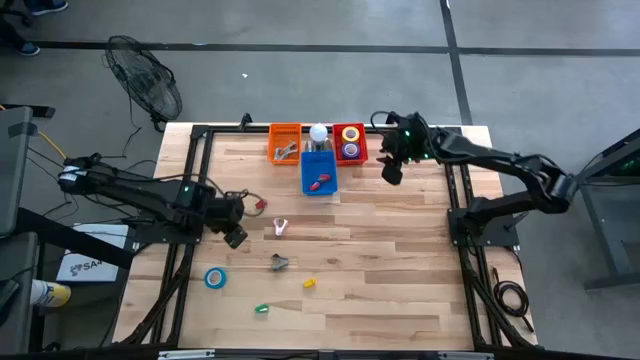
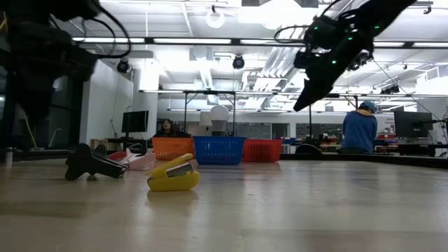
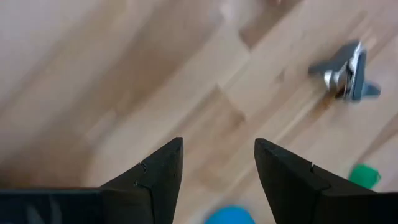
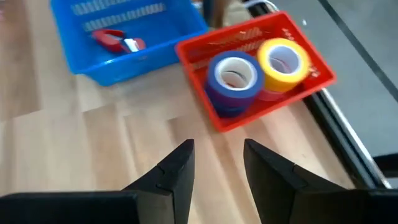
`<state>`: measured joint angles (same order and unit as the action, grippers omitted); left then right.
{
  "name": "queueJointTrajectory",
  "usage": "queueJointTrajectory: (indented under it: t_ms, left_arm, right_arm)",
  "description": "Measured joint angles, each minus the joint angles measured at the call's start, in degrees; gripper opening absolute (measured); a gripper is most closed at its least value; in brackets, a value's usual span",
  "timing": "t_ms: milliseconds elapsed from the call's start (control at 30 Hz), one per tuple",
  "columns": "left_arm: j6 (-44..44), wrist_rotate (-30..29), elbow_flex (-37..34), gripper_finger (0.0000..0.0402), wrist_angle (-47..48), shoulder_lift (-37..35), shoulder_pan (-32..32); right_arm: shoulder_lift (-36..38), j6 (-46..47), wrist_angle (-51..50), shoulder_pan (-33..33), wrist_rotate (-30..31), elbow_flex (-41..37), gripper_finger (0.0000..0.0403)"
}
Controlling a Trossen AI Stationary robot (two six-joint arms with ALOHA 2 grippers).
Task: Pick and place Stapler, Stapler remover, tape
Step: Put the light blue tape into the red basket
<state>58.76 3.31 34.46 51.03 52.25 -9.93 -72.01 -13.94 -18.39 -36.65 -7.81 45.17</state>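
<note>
Three baskets stand at the table's far edge: orange (image 1: pixel 285 143), blue (image 1: pixel 318 172) and red (image 1: pixel 350 143). The red basket (image 4: pixel 249 81) holds a blue tape roll (image 4: pixel 233 74) and a yellow tape roll (image 4: pixel 283 61). A red stapler (image 4: pixel 115 40) lies in the blue basket. On the table lie a blue tape roll (image 1: pixel 215 277), a grey staple remover (image 1: pixel 279 263), a yellow stapler (image 2: pixel 173 175), and small pink (image 1: pixel 280 227), red (image 1: pixel 260 205) and green (image 1: pixel 262 309) pieces. My left gripper (image 1: pixel 235 236) hangs open above bare wood at the left. My right gripper (image 1: pixel 392 172) is open, raised beside the red basket.
A white round object (image 1: pixel 318 132) sits at the blue basket's far end. Black frame rails (image 1: pixel 455 190) run along the table's left, right and far edges. Bare wood lies across the middle and the near right of the table. People sit in the room beyond.
</note>
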Motion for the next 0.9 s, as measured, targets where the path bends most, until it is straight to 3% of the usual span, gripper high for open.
queueJointTrajectory:
  t_ms: [167, 500, 700, 900]
  left_arm:
    - [7.8, 0.2, 0.0, 0.0195, -0.1, 0.1, -9.6]
    - [9.6, 1.8, 0.0, 0.0195, -2.0, 0.4, -25.7]
    - [11.0, 0.8, 0.0, 0.0195, -2.3, 4.9, -31.3]
    - [11.2, 2.4, 0.0, 0.0195, -3.9, 12.5, -33.0]
  right_arm:
    - [4.7, -0.4, 6.1, 3.9, -0.1, -6.9, 0.0129]
    - [6.9, -1.8, 14.1, 10.7, 0.1, -13.5, 0.0129]
    - [6.9, -3.1, 15.8, 13.1, 0.4, -13.5, 0.0129]
    - [6.9, -3.6, 16.3, 14.3, 0.4, -13.5, 0.0129]
